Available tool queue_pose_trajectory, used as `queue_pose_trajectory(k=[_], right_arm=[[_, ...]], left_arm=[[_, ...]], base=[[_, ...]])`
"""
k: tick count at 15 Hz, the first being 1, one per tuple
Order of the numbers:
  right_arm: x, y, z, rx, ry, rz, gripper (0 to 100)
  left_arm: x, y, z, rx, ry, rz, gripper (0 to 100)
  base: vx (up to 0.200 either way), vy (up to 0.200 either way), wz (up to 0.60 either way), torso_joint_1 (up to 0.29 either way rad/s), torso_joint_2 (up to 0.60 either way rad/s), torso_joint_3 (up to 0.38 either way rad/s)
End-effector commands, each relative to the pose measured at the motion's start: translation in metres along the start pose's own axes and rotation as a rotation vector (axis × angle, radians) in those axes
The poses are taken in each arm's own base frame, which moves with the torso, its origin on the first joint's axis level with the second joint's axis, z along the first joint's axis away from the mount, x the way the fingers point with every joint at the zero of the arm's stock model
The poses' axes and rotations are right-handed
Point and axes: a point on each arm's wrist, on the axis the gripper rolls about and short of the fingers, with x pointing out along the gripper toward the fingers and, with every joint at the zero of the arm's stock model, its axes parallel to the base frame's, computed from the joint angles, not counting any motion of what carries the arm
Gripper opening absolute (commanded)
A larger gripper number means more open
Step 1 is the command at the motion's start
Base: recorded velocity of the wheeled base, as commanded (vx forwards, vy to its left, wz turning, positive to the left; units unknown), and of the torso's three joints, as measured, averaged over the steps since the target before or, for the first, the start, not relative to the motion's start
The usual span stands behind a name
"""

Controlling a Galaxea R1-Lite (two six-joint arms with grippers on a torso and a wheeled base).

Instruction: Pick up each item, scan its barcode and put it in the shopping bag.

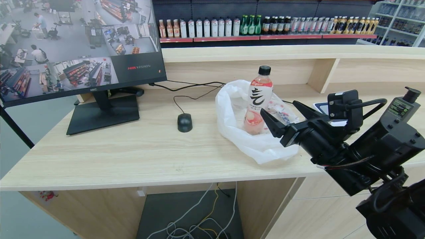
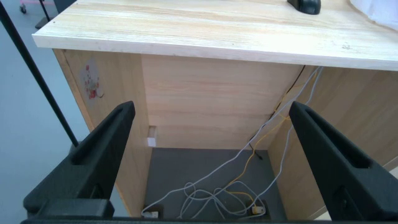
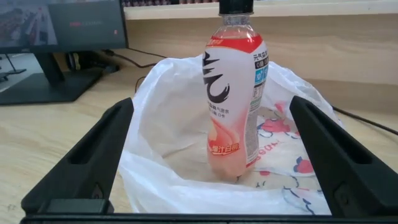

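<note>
The right gripper (image 1: 279, 109) is hanging wide open; the bottle (image 1: 260, 96) is standing upright just ahead of it, cap pointing up, inside the shopping bag (image 1: 229, 113).

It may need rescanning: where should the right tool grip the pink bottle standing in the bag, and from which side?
Probably around the bottle at its straight labelled middle, coming level from the robot's side, where the bag gapes open. It stands upright, so the open right tool can straddle it; the narrow cap offers less hold.
</note>
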Motion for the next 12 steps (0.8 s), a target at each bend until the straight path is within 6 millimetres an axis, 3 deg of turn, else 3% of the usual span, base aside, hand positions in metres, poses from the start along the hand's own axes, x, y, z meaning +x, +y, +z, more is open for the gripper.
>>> queue_pose_trajectory(k=[1,12], right_arm=[[0.0009,0.001,-0.003,0.009,0.008,0.001,100],[0.0033,0.0005,-0.0089,0.01,0.023,-0.001,100]], left_arm=[[0.0,0.0,0.0,0.0,0.0,0.001,100],[0.0,0.0,0.0,0.0,0.0,0.001,100]], base=[[0.0,0.0,0.0,0.0,0.0,0.0],[-0.018,0.0,0.0,0.0,0.0,0.0]])
